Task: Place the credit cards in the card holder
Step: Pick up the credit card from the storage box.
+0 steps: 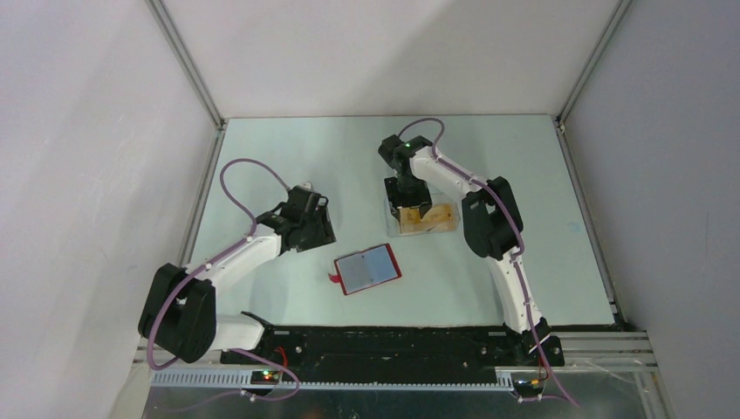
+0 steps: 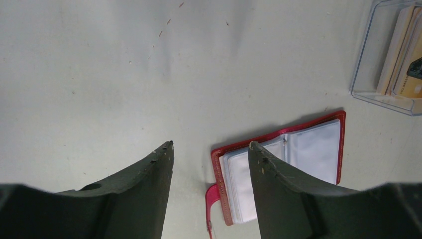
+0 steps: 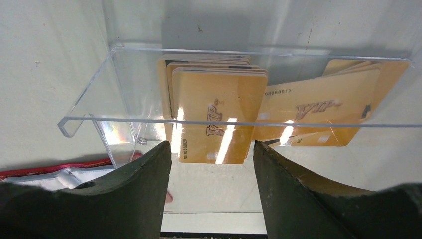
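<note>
Several credit cards [image 3: 219, 112] in clear box [image 3: 87, 104]; right gripper [image 3: 211, 145] above, jaws apart.

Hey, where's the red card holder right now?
In the top view, the card holder lies open around the middle of the table, just left of and nearer than the clear box of cards.

card holder [image 2: 311, 149] partly hidden behind left pincer [image 2: 211, 147], clear box [image 2: 369, 55] cut off by rt frame edge

A robotics lab cell: pale table [image 1: 288, 157] boxed by plain white walls [image 1: 87, 131], left arm [image 1: 236, 257] and right arm [image 1: 493, 229] bolted at its near edge.
</note>
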Robot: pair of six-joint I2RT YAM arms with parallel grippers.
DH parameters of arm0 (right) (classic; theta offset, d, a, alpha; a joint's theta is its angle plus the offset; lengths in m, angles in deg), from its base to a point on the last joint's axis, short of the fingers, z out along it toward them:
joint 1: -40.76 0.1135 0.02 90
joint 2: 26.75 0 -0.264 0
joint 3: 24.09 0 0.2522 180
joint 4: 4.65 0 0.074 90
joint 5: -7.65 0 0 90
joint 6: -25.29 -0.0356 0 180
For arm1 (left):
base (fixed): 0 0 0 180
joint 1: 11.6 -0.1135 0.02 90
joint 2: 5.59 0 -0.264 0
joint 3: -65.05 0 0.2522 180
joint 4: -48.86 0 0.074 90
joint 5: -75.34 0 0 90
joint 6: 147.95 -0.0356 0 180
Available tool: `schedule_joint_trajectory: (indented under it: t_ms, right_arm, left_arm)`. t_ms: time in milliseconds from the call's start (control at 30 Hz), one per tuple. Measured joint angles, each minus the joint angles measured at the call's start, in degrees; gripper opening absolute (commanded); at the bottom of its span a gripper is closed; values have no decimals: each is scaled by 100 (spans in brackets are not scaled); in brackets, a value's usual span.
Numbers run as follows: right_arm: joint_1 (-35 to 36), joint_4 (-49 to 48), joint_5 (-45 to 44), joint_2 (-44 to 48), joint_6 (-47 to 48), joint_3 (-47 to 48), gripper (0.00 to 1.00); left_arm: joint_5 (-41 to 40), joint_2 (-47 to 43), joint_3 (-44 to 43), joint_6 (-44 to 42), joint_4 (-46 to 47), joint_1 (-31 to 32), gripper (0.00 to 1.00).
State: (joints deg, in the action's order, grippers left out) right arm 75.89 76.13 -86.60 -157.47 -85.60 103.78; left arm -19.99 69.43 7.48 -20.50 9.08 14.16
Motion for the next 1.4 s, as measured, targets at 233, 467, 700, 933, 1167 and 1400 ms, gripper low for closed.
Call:
schedule_joint_trajectory:
  t_ms: [233, 467, 700, 933, 1167, 1400]
  right_arm:
    - [2, -33, 9, 0, 0, 0, 62]
    - [7, -22, -133, -17, 0, 0, 66]
    - [13, -24, -120, -131, 0, 0, 66]
    - [31, -37, -92, -155, -2, 0, 60]
    - [35, -35, -96, -162, -4, 0, 52]
    - [35, -28, -98, -160, -2, 0, 52]
  left_arm:
    - [-2, 0, 0, 0, 0, 0, 62]
    - [-2, 0, 0, 0, 0, 9, 62]
    - [-2, 0, 0, 0, 0, 11, 62]
    - [-2, 0, 0, 0, 0, 11, 62]
    - [-2, 0, 0, 0, 0, 11, 62]
    - [-2, 0, 0, 0, 0, 11, 62]
